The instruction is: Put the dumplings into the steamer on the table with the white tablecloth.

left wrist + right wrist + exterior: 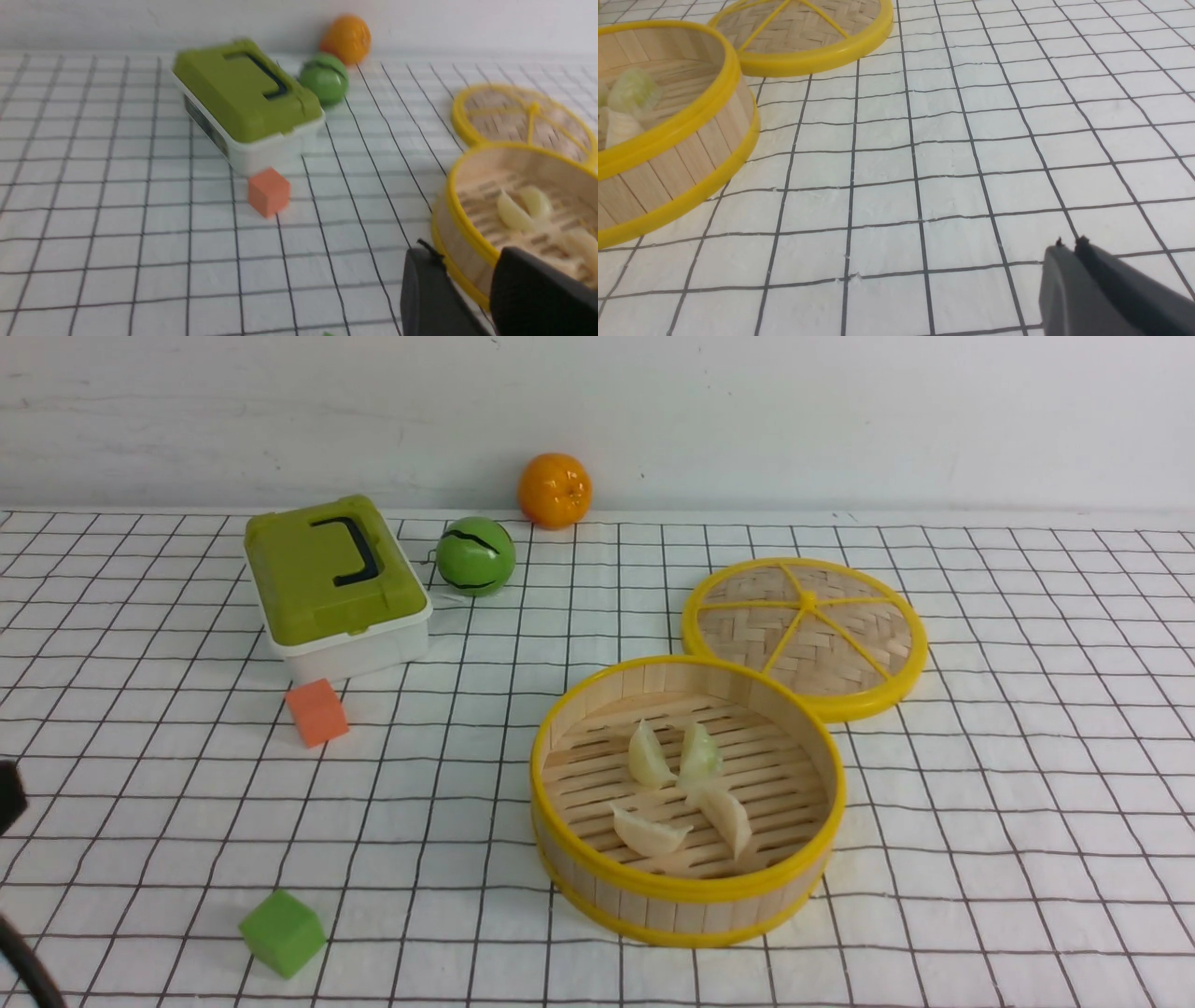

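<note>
The round bamboo steamer (686, 889) stands on the white tablecloth (980, 803) right of the middle. Several dumplings lie on its slatted floor: two pale greenish ones (651, 754) (700, 751) at the back and two cream-white ones (647, 833) (728, 817) in front. In the left wrist view my left gripper (462, 252) hovers open and empty beside the steamer (455, 205), with the yellow rim showing through the gap. My right gripper (1069, 242) is shut, with nothing in it, over bare cloth away from the steamer (682, 121). The front view shows neither gripper's fingers.
The flat woven lid (808, 635) lies just behind the steamer, touching it. At the back left sit a green-lidded box (331, 583), a green ball (475, 555) and an orange (555, 490). An orange cube (316, 711) and a green cube (282, 931) lie on the left.
</note>
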Controlling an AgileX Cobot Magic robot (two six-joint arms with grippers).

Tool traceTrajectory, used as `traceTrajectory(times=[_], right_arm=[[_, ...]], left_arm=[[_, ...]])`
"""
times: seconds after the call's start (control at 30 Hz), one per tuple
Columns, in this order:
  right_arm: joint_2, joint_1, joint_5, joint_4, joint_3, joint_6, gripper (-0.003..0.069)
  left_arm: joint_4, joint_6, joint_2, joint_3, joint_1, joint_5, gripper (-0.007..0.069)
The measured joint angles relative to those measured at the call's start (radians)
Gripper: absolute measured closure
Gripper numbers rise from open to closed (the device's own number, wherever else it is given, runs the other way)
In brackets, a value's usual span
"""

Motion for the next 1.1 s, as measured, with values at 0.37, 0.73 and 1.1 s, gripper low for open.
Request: traceTrajectory(times=[0.37,0.73,1.1], right_arm=[[0.000,0.000,0.000,0.000,0.000,0.000,0.0627],[0.000,0.000,0.000,0.000,0.000,0.000,0.0608],[0.000,0.000,0.000,0.000,0.000,0.000,0.0593]], left_arm=[[-0.165,-0.033,-0.349,0.413,0.278,-0.290,0.0637],[-0.191,0.004,-0.406,0.508,0.335,-0.162,0.0637],[-0.247,0.198,-0.406,0.508,0.335,-0.051,0.0637]])
